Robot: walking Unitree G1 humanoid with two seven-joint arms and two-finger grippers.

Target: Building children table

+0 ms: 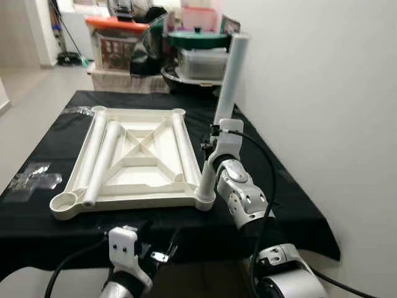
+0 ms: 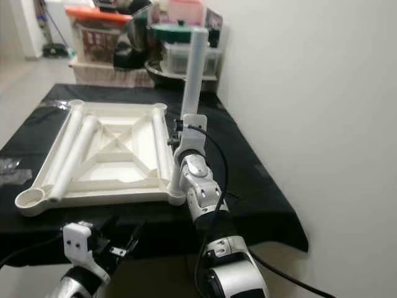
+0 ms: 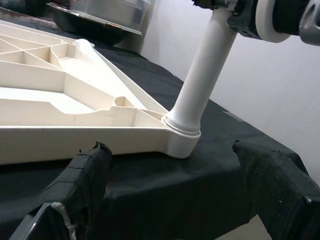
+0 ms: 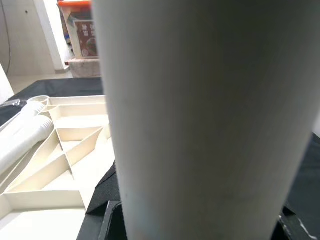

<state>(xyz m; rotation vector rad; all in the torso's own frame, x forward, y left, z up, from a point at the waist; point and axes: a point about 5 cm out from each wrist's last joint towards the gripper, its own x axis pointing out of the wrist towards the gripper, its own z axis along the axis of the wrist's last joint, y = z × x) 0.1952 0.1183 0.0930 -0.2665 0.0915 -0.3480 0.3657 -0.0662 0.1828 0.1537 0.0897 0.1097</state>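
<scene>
Leg-fitting is the step in hand: the right gripper (image 1: 218, 138) has its fingers closed around a white leg (image 1: 224, 105) that stands nearly upright in the corner socket (image 3: 181, 141) of the upturned table frame (image 1: 133, 162), at the frame's near right corner. The frame lies flat on the black cloth (image 1: 273, 180) over the tabletop, toward its near edge. From the left wrist view the leg's foot looks entered in the socket, though whether it is fully home cannot be told; the next move probably calls for a straight downward press or twist while keeping the leg plumb. The left gripper (image 1: 155, 248) hangs low in front of the near edge, its taped fingers (image 3: 85, 175) spread wide and holding nothing. Three more legs (image 1: 102, 162) lie loose inside the frame, two along its left side and one along its right, waiting for the other corner sockets. A clear plastic bag (image 1: 31, 179) rests near the left edge. Storage boxes and bins (image 1: 121, 43) crowd the far end but stand well apart from the work, as does the wall (image 1: 322, 93) to the right.
</scene>
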